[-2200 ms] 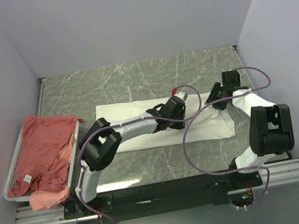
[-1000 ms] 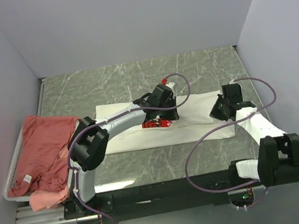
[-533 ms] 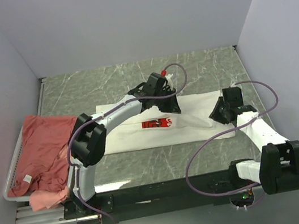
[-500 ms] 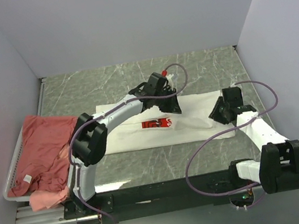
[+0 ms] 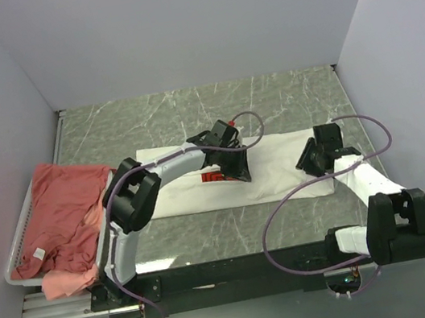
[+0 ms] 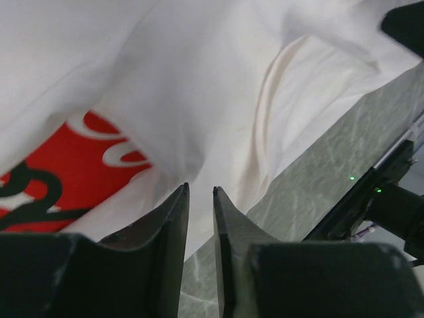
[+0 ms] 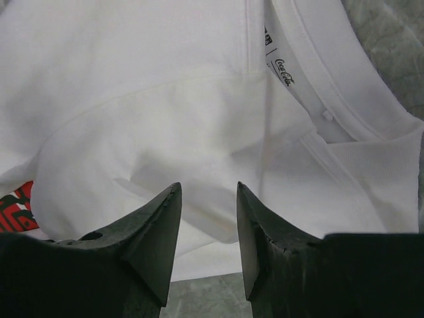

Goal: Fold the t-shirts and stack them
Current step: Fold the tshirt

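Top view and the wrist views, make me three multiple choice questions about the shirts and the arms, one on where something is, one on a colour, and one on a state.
1. Where do the pink shirts lie?
A. in the basket on the left
B. hung on the back wall
C. under the right arm's base

2. What colour is the print on the white shirt?
A. blue
B. red
C. green

3. How is the right tool?
A. shut on a collar
B. shut on a sleeve
C. open, holding nothing

Answers:
1 A, the top view shows them heaped in the basket.
2 B, the left wrist view shows red with white lettering.
3 C, the right wrist view shows its jaws apart with nothing between them.
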Controlling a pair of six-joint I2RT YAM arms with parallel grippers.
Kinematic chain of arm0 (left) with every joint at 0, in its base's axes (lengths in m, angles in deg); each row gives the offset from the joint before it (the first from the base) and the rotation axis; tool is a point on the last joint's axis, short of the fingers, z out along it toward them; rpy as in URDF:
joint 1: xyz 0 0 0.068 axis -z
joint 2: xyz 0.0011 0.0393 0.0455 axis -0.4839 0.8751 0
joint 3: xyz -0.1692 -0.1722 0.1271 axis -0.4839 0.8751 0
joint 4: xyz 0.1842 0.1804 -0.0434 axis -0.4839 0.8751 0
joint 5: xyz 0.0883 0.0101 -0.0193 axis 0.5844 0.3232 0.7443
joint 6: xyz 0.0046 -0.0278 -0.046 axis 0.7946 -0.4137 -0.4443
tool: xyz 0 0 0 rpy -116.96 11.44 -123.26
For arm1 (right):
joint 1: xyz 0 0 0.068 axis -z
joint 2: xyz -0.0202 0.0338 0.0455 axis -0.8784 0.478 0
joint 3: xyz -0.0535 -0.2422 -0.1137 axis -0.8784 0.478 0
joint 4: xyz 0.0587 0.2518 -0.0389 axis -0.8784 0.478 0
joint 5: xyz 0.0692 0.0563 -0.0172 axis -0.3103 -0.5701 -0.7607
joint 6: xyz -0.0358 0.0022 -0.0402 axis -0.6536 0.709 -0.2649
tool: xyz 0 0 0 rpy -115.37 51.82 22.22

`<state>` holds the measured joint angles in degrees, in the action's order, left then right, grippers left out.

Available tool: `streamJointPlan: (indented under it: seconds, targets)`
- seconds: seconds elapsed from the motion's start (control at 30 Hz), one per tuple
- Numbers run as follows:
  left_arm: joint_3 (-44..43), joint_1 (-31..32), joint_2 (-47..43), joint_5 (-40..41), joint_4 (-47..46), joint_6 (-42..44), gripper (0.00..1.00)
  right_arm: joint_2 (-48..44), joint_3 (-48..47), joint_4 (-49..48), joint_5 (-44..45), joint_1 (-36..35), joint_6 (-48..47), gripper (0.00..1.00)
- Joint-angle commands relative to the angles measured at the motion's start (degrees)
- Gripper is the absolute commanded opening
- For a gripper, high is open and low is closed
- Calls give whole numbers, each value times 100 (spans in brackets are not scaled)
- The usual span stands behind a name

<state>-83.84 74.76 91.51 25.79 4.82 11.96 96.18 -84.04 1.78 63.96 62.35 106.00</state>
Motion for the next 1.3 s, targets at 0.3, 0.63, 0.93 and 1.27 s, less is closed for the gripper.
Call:
streamJointPlan:
  seconds: [0.3, 0.63, 0.93, 1.27]
  targets:
    - [1511, 58, -1447, 897, -608, -723, 43, -99, -399, -248, 301, -846, -280, 50]
    - [1345, 366, -981, 791, -661, -705, 49, 728, -699, -511, 329, -1022, -579, 56]
    - [1143, 454, -586, 747, -687, -802, 48, 720, -497, -670, 213, -1329, -430, 54]
    - [1046, 498, -524, 712, -653, -855, 39, 746, -435, -538, 345, -1409, -298, 23]
